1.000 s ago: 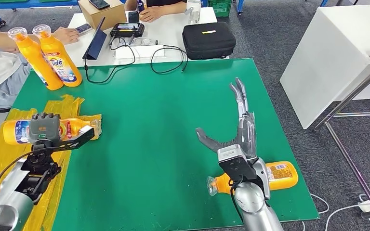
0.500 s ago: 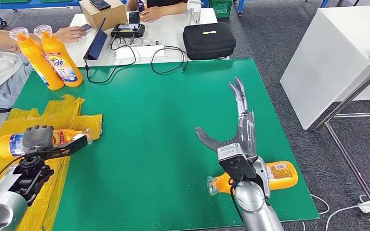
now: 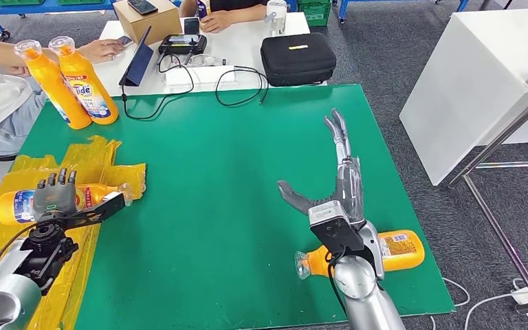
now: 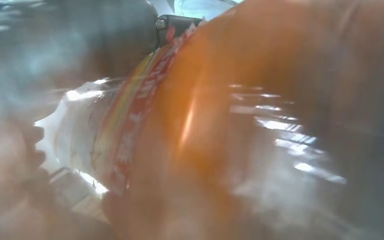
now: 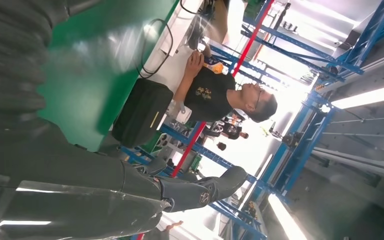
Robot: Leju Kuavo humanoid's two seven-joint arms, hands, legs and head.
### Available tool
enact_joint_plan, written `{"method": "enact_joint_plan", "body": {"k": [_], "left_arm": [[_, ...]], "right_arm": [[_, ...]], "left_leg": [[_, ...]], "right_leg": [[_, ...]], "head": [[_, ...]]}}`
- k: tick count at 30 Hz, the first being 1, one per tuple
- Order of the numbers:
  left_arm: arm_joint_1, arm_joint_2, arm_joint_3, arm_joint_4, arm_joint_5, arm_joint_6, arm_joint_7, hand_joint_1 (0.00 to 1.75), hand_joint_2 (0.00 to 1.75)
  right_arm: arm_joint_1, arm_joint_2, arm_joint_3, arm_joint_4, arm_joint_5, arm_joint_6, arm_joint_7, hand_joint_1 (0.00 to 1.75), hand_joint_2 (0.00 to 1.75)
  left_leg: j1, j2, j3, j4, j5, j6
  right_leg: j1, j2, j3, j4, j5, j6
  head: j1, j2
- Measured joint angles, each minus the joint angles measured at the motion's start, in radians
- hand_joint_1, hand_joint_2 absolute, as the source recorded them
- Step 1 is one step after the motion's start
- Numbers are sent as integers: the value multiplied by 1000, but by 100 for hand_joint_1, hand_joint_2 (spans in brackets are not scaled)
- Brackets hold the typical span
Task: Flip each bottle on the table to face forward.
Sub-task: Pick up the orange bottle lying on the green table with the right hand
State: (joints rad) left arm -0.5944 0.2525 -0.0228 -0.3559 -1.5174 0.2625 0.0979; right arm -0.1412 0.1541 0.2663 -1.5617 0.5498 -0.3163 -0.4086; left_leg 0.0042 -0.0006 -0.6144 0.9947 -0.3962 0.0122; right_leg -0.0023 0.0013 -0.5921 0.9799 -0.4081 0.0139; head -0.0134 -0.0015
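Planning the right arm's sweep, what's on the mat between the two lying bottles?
Head view: bare green mat lies between the left bottle and the right bottle.

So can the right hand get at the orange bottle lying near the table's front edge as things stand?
Probably not without pulling back: the right hand is stretched open well beyond the orange bottle, which lies under its forearm; nothing else blocks it.

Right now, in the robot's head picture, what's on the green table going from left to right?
Lying bottle under the left hand → two standing bottles → right hand → lying bottle near the right edge.
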Motion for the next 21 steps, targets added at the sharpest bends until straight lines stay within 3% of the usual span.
{"method": "enact_joint_plan", "body": {"k": [12,21], "left_arm": [[38,-21,73,2,35,216,-6,0,175],[66,-59,189,-15,155,395,-188,0,175]], "right_arm": [[-1,0,0,14,-4,-1,4,0,175],[1,0,0,27,-10,-6,7,0,175]], "left_leg": [[0,0,-1,0,0,0],[0,0,-3,0,0,0]], "right_leg": [[0,0,-1,0,0,0],[0,0,-3,0,0,0]], "head": [[0,0],[0,0]]}}
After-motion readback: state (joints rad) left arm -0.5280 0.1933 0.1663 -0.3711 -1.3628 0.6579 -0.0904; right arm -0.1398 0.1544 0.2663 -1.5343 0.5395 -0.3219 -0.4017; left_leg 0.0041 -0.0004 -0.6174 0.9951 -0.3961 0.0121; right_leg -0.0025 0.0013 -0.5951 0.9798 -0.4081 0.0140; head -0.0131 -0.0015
